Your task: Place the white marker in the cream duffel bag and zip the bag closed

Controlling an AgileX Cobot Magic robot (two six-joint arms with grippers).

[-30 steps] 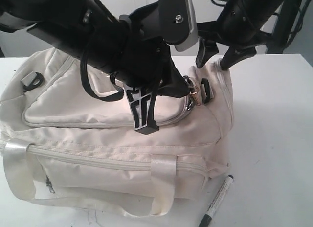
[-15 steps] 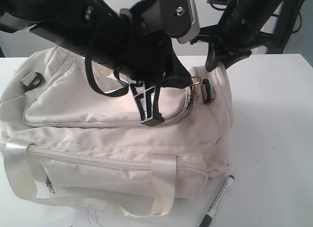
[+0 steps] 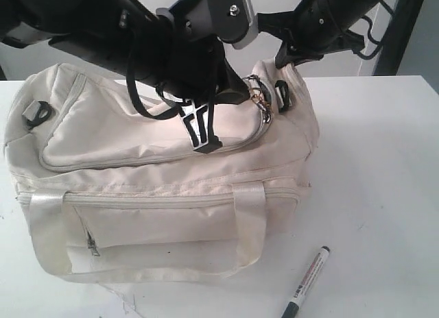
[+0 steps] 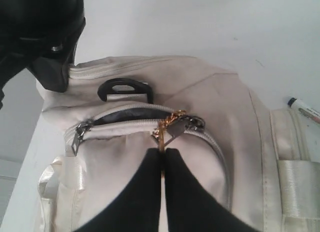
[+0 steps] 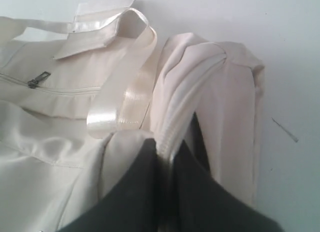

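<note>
Gripping zip pull (image 4: 170, 124): left end effector (image 4: 163, 157) | right end effector (image 5: 167, 154) nips cream duffel bag (image 5: 225, 92) seam | white marker (image 3: 309, 277) cropped

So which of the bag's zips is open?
The cream duffel bag's top zip with the gold pull: dark lining shows through its gap. The long front zip is closed.

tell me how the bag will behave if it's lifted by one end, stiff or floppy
Probably floppy: the bag creases and its fabric folds into a ridge where the right gripper pinches it. Likely light for its size, since its sides sag as if little is inside. The handles would probably dangle.
</note>
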